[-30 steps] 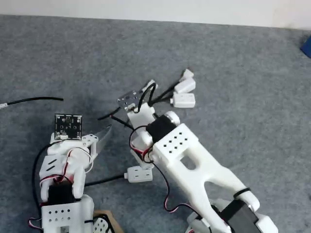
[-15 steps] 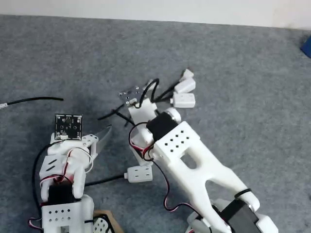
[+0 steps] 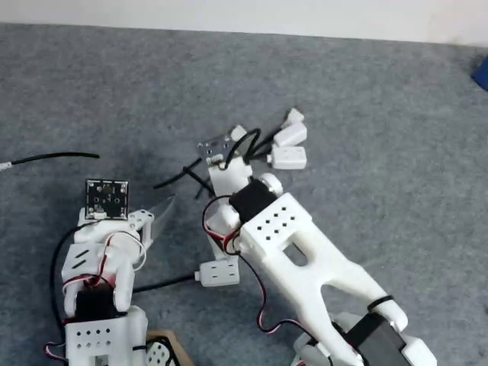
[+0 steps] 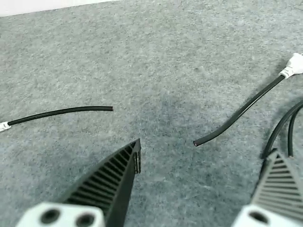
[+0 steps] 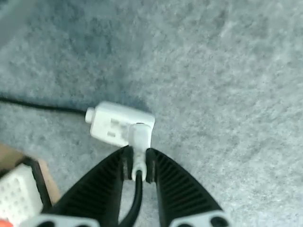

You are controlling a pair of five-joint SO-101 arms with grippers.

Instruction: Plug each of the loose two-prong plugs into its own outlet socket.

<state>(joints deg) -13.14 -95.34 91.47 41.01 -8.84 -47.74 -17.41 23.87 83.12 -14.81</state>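
My right gripper is shut on a white two-prong plug whose black cord runs back between the fingers. The plug's tip sits right at a white outlet socket block on the grey carpet; I cannot tell whether the prongs are inside it. In the high view the right arm stretches over the table's middle, with a socket block beside its gripper. My left gripper hovers open over bare carpet, between two loose black cord ends. One of them leads to a white plug.
Three white plug or socket pieces lie clustered beyond the right arm, their black cords tangled under its wrist. A loose black cord lies at the far left. The left arm stands at the near left edge.
The right arm's wrist has turned a little in place. The left arm has kept still.
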